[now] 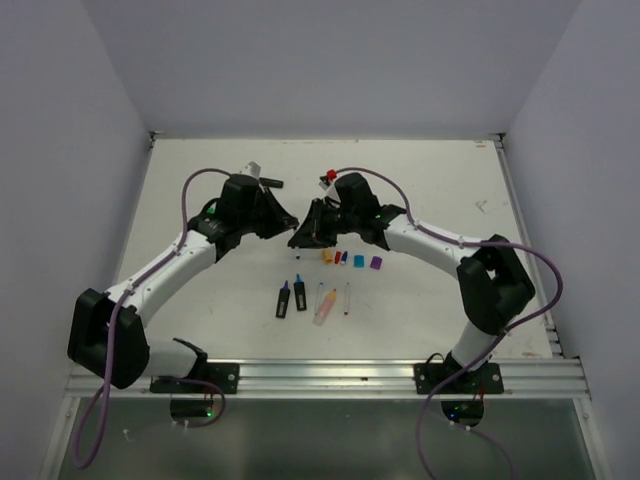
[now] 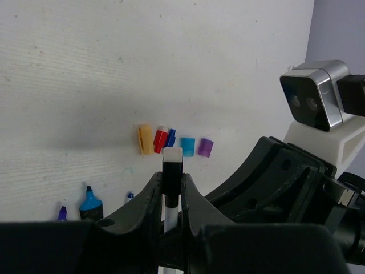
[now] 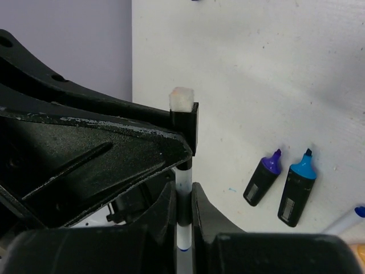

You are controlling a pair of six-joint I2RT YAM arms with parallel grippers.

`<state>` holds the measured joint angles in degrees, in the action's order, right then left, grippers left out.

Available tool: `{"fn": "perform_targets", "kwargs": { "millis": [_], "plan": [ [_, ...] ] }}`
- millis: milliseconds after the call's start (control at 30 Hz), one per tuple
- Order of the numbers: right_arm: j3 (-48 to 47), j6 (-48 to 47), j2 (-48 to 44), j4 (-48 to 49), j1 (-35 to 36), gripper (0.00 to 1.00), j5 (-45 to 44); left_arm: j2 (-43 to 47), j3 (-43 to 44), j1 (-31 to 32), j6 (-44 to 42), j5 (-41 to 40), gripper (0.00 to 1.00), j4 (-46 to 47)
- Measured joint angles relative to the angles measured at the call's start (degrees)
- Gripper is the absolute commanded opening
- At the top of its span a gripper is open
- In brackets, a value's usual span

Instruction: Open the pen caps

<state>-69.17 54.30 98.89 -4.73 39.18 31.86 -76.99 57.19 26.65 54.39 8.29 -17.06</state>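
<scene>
Pen (image 2: 169,212) clamped lengthwise by left end effector (image 2: 171,182) and right end effector (image 3: 183,191); cap (image 2: 172,165) outward.

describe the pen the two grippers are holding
The pen has a thin white barrel and a black cap with a pale end plug, plastic by its look. The cap is on. It is held above the table, left gripper shut on the cap end, right gripper shut on the barrel.

Purple-tip mkr (image 3: 262,181) just beside blue-tip mkr (image 3: 296,195), on white tbl (image 3: 256,68)
</scene>
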Motion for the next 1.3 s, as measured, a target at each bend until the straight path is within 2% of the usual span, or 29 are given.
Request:
{"fn": "perform_targets", "kwargs": {
  "millis": [133, 200, 367, 433, 500, 633, 767, 900, 1033, 1133, 1300],
  "plan": [
    [-0.13, -1.38, -0.46, -1.68, 1.07, 0.00, -2.91, -0.11, 0.24, 0.02, 0.48, -0.61, 0.00, -1.55],
    [-2.12, -4.28, -0.68, -6.71, 2.19, 0.00, -6.58, -1.42, 2.05, 0.37, 0.46, -0.59, 0.00, -4.09],
    [-18.29, -15.63, 0.96, -29.99, 9.11, 0.00, -32.17, -3.63, 7.58, 0.85, 0.24, -0.31, 0.00, -6.71],
    [-21.40, -19.34, 1.27, -33.86, 11.63, 0.00, -40.81, -3.69, 9.77, 0.87, 0.02, 0.26, 0.00, -8.04],
    [-21.24, -22.21, 0.66, -34.80, 12.83, 0.00, -44.44, -3.69, 10.29, 1.18, -0.17, 0.87, 0.00, -8.76],
    [-14.91, -25.27, -2.25, -30.67, 12.22, 0.00, -40.54, -4.02, 9.33, 1.18, -0.90, 2.97, 0.00, -9.55],
    [-2.45, -23.52, -8.26, -19.63, 7.82, 0.00, -25.09, -2.84, 5.40, 0.70, -1.01, 6.38, 0.00, -7.96],
    [7.41, -18.58, -12.31, -13.64, 3.56, 0.00, -10.78, -2.01, 3.10, -3.06, -3.17, 3.28, 0.00, -6.75],
    [13.64, -11.21, -12.55, -1.46, 2.03, 0.00, 0.74, -1.97, 0.87, -4.74, -4.11, 2.21, 0.00, -6.10],
    [14.80, -10.47, -12.87, -1.57, 2.47, 0.00, 0.94, -2.40, 0.63, -4.72, -4.68, 2.19, 0.00, -5.97],
    [7.78, -16.46, -13.66, -19.10, 2.75, 0.00, -16.26, -9.60, 4.79, -4.70, -8.81, 1.16, 0.00, -7.85]
  ]
}}
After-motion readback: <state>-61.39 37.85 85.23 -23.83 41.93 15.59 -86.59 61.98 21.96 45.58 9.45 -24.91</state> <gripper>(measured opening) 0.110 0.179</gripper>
